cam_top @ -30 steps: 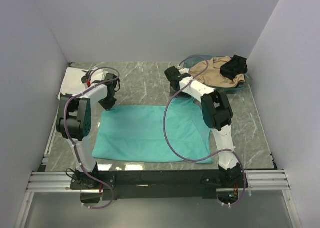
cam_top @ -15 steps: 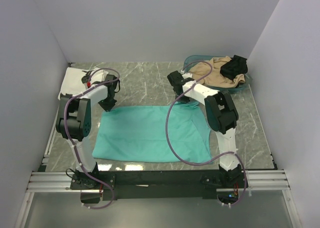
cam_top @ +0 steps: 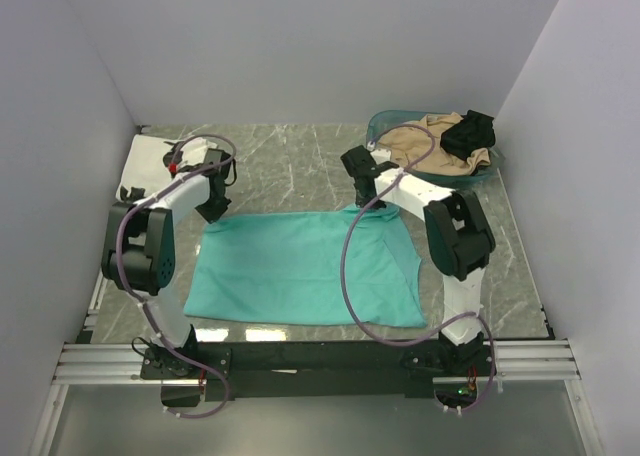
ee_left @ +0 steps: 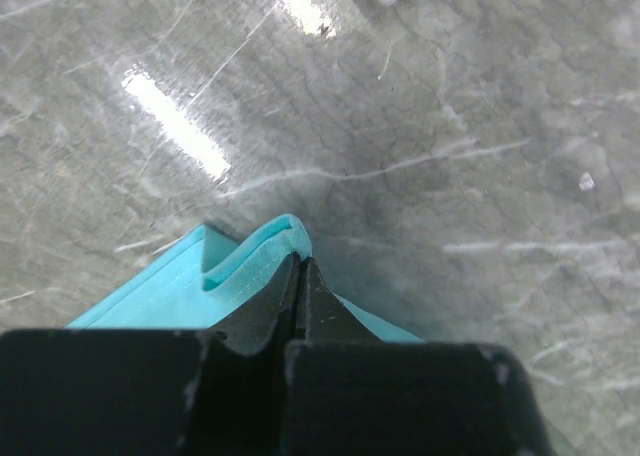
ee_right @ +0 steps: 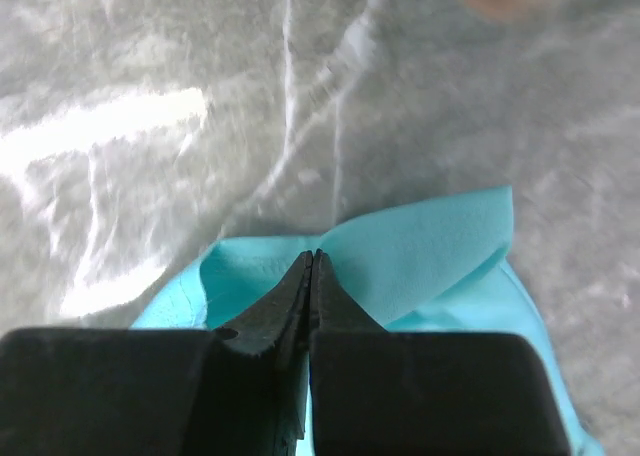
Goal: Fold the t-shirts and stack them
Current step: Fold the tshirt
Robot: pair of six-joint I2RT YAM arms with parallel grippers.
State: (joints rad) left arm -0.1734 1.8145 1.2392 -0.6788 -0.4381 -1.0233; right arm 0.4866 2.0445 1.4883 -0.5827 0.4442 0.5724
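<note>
The teal t-shirt [cam_top: 300,266] lies spread flat on the marble table. My left gripper [cam_top: 216,214] is shut on its far left corner, where a bunched fold of teal cloth [ee_left: 250,261] sits between the closed left fingertips [ee_left: 299,261]. At the shirt's far right corner my right gripper [cam_top: 366,204] is also shut. The right wrist view has the tips [ee_right: 313,256] pinching the teal fabric [ee_right: 430,246], which rises in a flap beside them. A white t-shirt [cam_top: 148,161] lies folded at the back left, behind the left arm.
A teal basket [cam_top: 490,169] stands at the back right with a tan garment [cam_top: 420,146] and a small black garment [cam_top: 468,133] in it. Grey walls close in the table on three sides. Purple cables loop over both arms.
My right gripper has moved to the shirt's far right corner and shut on it. The left gripper has kept its grip, barely shifting.
</note>
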